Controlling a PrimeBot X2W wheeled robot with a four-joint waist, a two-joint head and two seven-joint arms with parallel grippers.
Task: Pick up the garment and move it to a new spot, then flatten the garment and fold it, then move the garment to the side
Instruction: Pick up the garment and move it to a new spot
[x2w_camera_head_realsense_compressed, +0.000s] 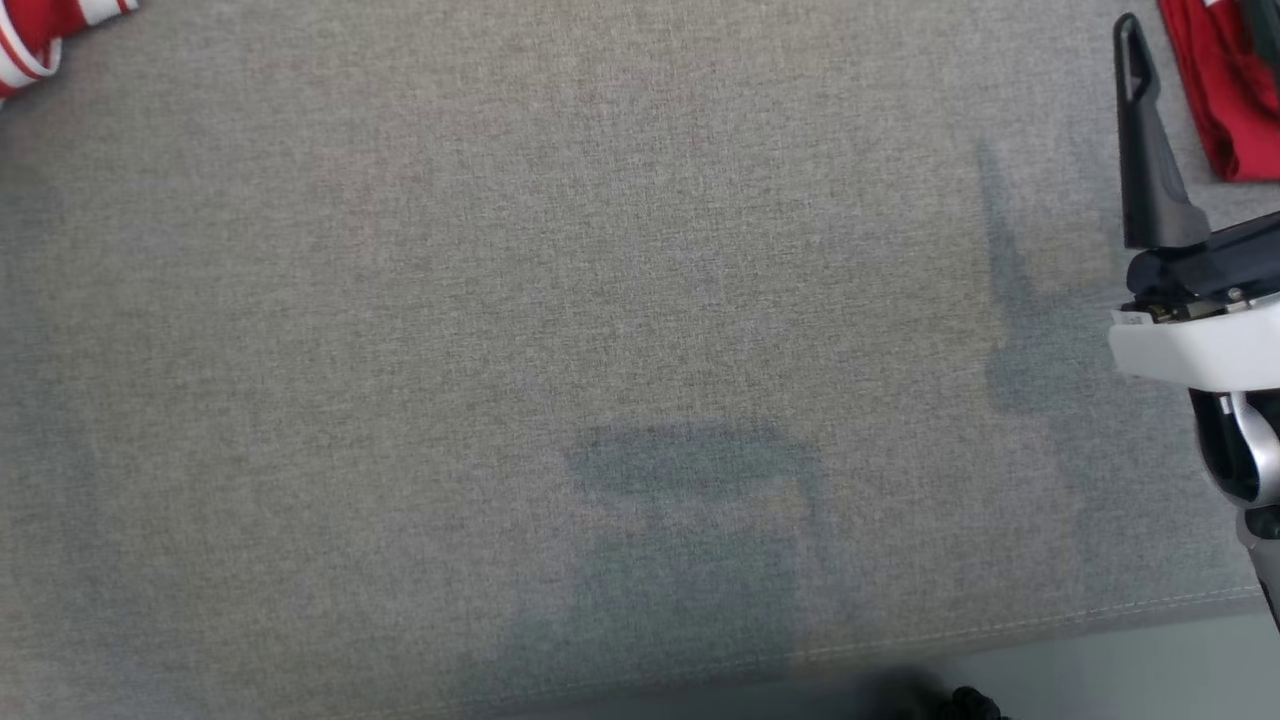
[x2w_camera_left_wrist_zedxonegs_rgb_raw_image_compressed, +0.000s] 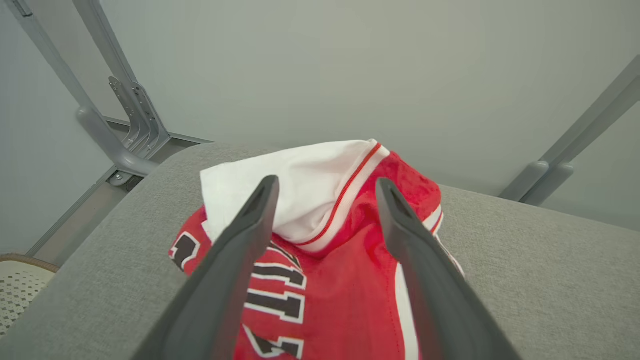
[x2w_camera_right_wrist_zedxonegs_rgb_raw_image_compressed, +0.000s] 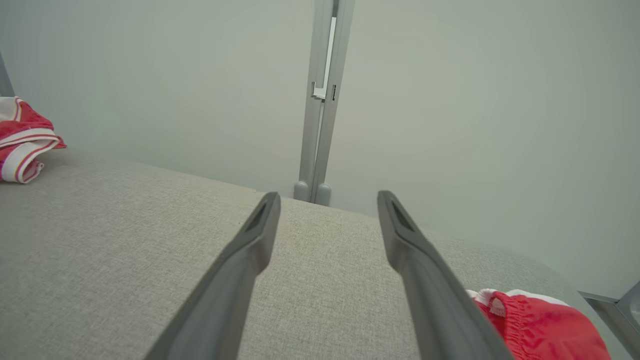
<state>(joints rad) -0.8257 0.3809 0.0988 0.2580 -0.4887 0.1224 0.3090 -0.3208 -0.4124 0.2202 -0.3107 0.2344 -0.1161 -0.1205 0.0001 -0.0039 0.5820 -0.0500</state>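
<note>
The left wrist view gives the best look. The crumpled red jersey with white trim and black-and-white lettering (x2w_camera_left_wrist_zedxonegs_rgb_raw_image_compressed: 350, 280) sits right ahead of the left pincer (x2w_camera_left_wrist_zedxonegs_rgb_raw_image_compressed: 326, 182), framed between its two dark fingers. Those are spread wide and not pinching anything. Can't tell whether they touch the cloth. The head view catches a striped scrap of that jersey in its top left corner, plus one finger (x2w_camera_head_realsense_compressed: 1145, 150) of the right pincer (x2w_camera_right_wrist_zedxonegs_rgb_raw_image_compressed: 327, 196) by the right edge. The right wrist view shows that pincer spread too, over bare fabric. The jersey is far off to its left, and a bunched plain red cloth with a white hem (x2w_camera_right_wrist_zedxonegs_rgb_raw_image_compressed: 540, 325) lies just beside its right finger.

Room-wise, the grey fabric-covered worktop (x2w_camera_head_realsense_compressed: 600, 300) is one big bare stretch between the two red items. Its rounded far edge runs just past the jersey ahead of the left pincer, with grey metal frame tubes (x2w_camera_left_wrist_zedxonegs_rgb_raw_image_compressed: 125, 115) beyond. Ahead of the right pincer the edge meets a grey upright post (x2w_camera_right_wrist_zedxonegs_rgb_raw_image_compressed: 320, 100). The jersey's white panel is flopped over its top, with a thin red stripe along the trim.
</note>
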